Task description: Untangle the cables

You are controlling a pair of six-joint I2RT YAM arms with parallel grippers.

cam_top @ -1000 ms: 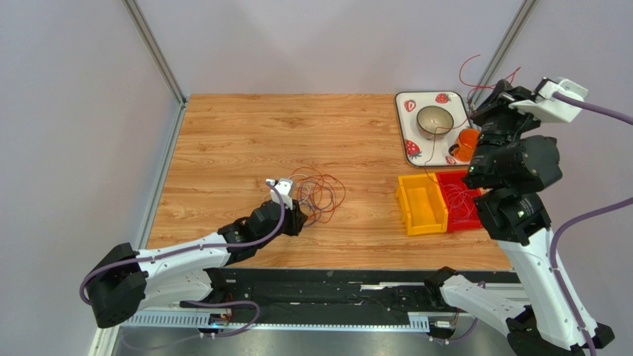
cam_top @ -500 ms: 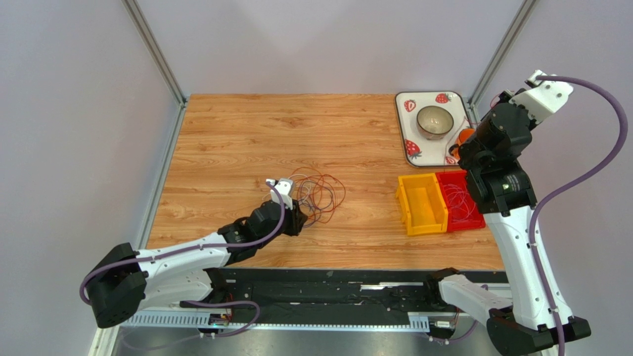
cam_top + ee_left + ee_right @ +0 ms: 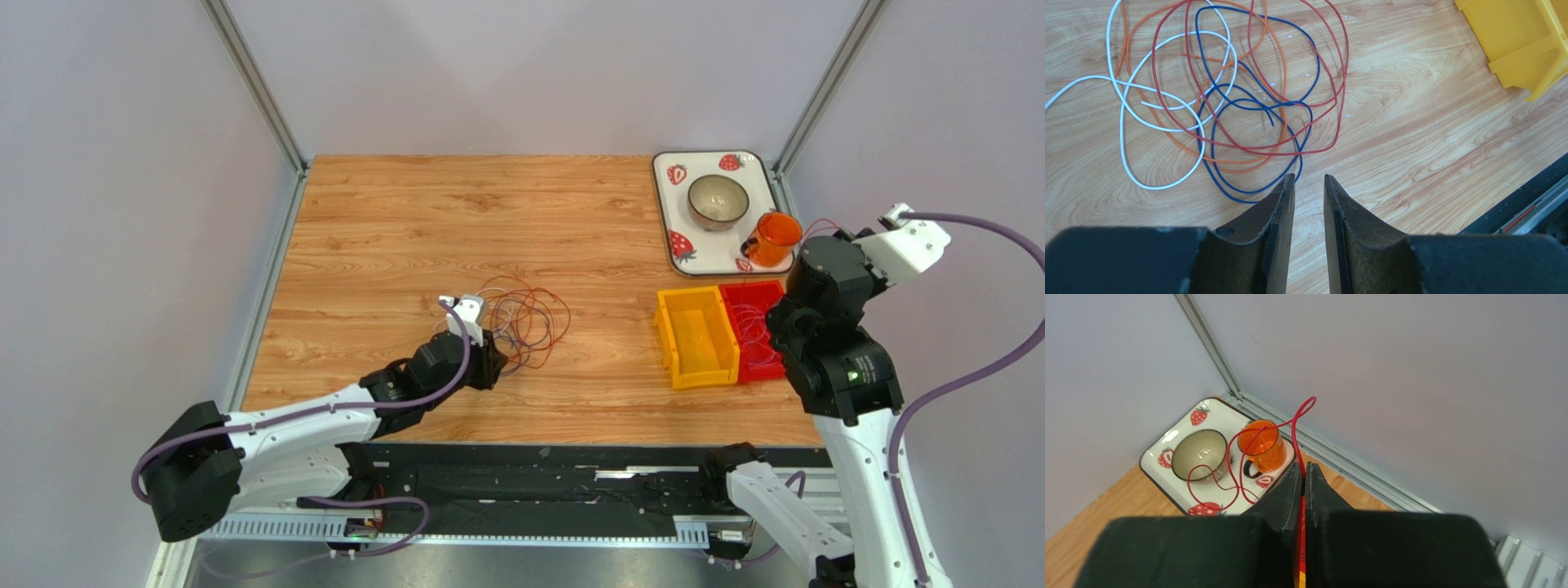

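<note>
Cables (image 3: 1229, 104) in red, orange, blue and white lie tangled on the worktop (image 3: 1425, 122) just ahead of my left fingers (image 3: 1278, 214), which stand a little apart and grasp nothing, the blue loop (image 3: 1250, 199) bending right at one tip. My right fingers (image 3: 1292, 490) are clenched on a red cable (image 3: 1296, 419) that rises from between them and curls over. Beyond it, in the far corner, a strawberry tray (image 3: 1177, 438) carries a bowl (image 3: 1201, 454) and an orange cup (image 3: 1260, 444).
</note>
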